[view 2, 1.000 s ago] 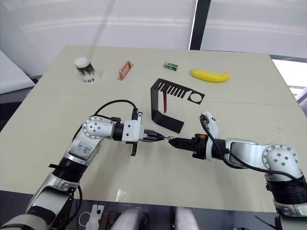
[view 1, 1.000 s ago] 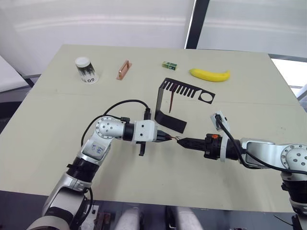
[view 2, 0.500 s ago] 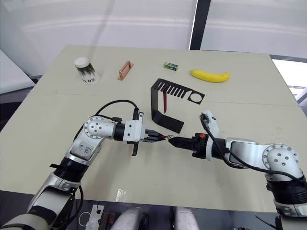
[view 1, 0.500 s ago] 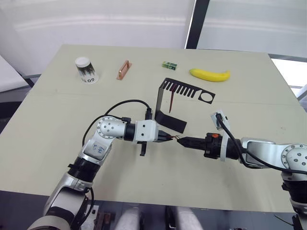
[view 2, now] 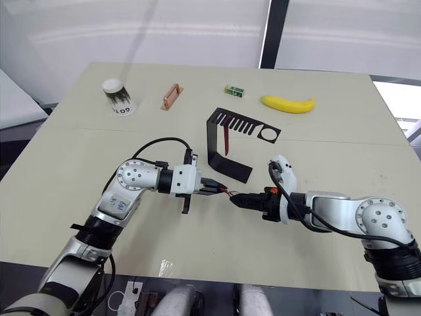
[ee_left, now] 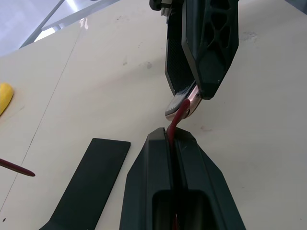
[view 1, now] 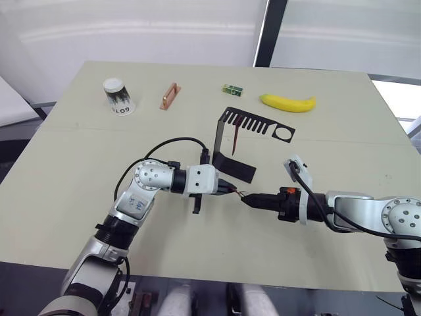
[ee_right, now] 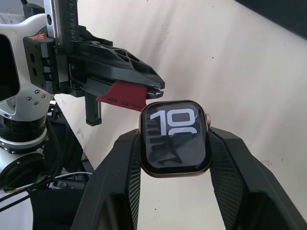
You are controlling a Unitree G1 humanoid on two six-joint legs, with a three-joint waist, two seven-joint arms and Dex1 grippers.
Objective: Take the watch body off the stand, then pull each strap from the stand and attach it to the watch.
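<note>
Dark red strap (ee_right: 122, 98) — soft, bendy — is pinched in my left gripper (ee_left: 169, 139); my right gripper (ee_right: 175, 158) clamps the light, slippery watch body (ee_right: 175, 137) by its edges.

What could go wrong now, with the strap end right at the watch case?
The left gripper pinches the red strap by its thin edge, so it may bend instead of sliding into the watch body. The right gripper grips only the case sides; a push could twist it loose. The second strap hangs on the stand.
</note>
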